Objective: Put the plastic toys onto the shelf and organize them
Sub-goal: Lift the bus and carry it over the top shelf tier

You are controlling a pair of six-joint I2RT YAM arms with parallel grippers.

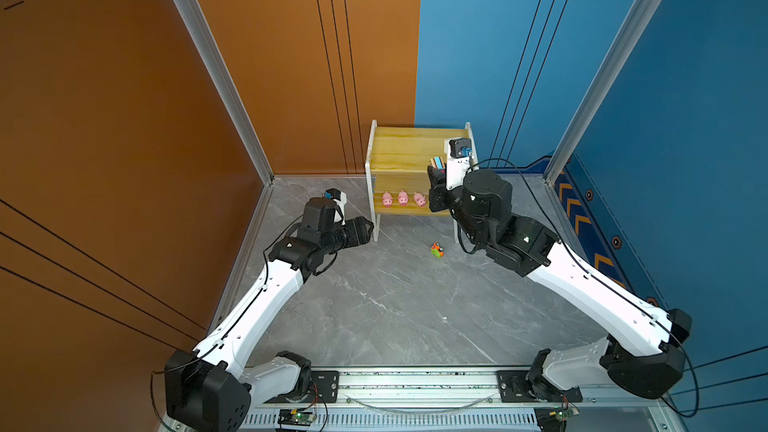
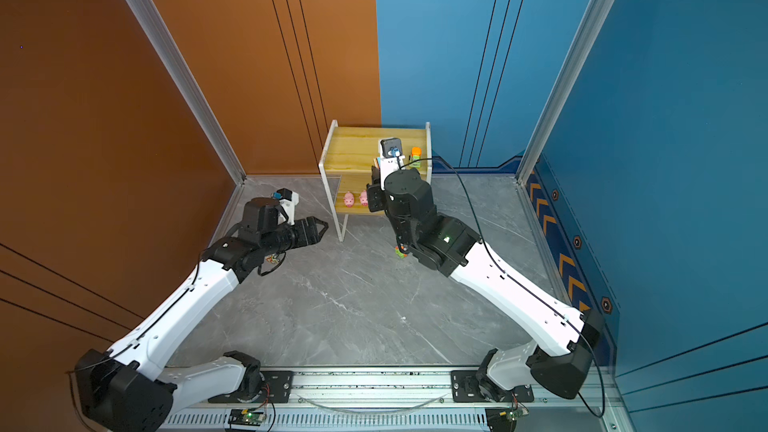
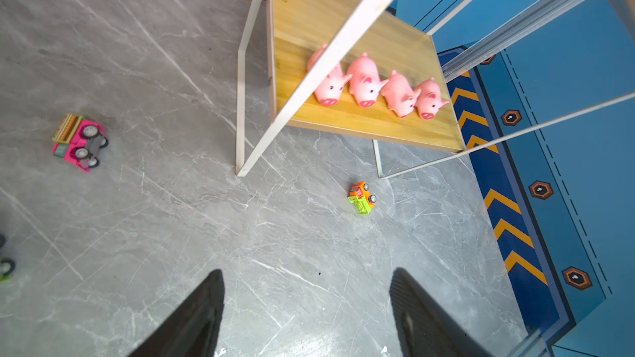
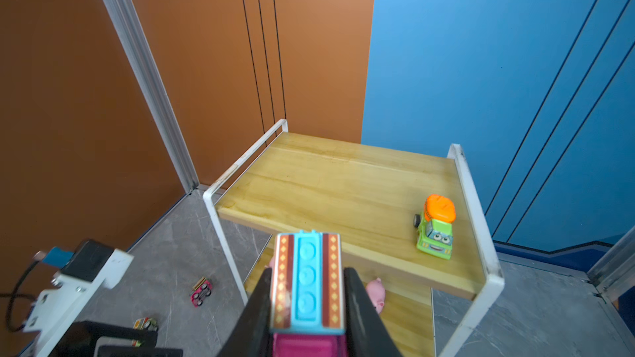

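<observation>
The right pincer (image 4: 307,269) is closed on a blue-roofed car (image 4: 305,290): pink body, light-blue roof w/ brown-orange stripes. Both black fingers (image 4: 355,293) press the car's sides, so the gap is only as wide as the car. In a top view this pincer sits just right of the frame's centre, at the front right part of the shelf (image 1: 397,151), approx. level w/ the upper board; if the car touches the wood, I cannot tell.

The left pincer (image 3: 306,271) is wide open and holds nothing; only grey floor (image 3: 302,235) shows btw. its fingers. In both top views it is left of centre, near the shelf's front left leg, not touching it.

On the upper board, near the right rail, stands a green car (image 4: 434,230) w/ orange top. On the lower board four pink pigs (image 3: 364,84) stand in a row, close side by side. On the floor: an orange-green car (image 1: 436,250) just below the shelf in the frame, btw. the two arms, and a pink car (image 3: 79,140) lying on its side, well apart from the shelf.
</observation>
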